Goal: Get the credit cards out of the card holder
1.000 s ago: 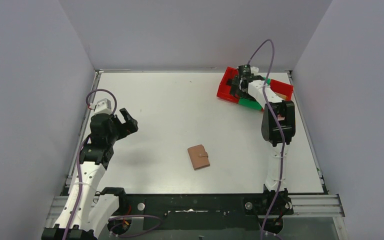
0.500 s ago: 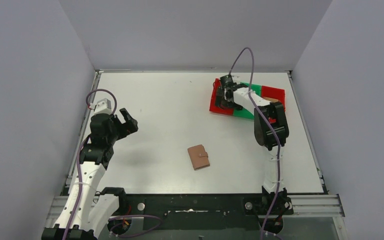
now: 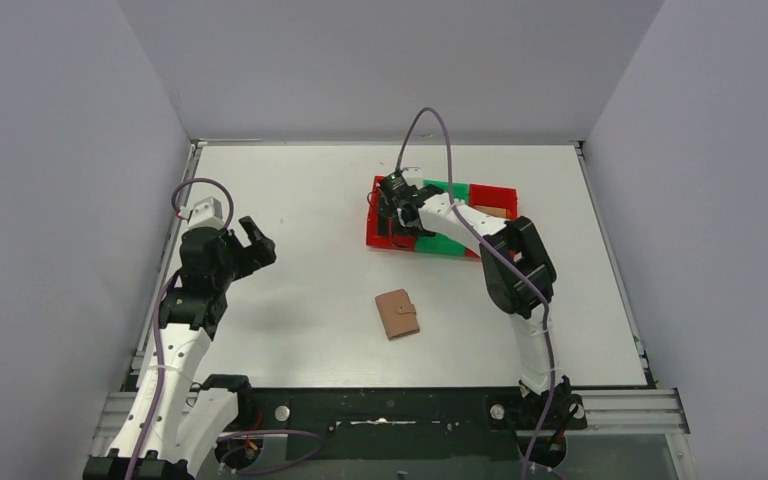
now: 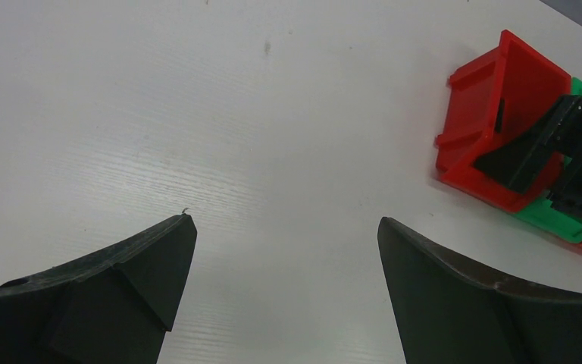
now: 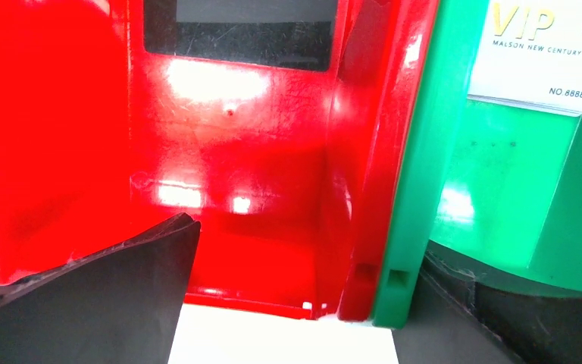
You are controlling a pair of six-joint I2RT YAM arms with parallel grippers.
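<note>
The wallet point(image 3: 397, 313) lies shut on the table point(image 3: 300, 190), while a black card point(image 5: 236, 30) and a pale card point(image 5: 549, 53) already sit in the bins point(image 5: 61, 152), so the job looks nearly done. The left claw point(image 4: 286, 221) and right claw point(image 5: 311, 243) are both spread, holding nothing.

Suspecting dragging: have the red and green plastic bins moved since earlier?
Yes: the red and green plastic bins slid left, away from the white table's right edge.

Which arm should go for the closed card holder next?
Probably left. The left gripper hangs open and empty, with a clear path to the card holder. The right gripper is busy, straddling the wall between the red bin and green bin.
</note>
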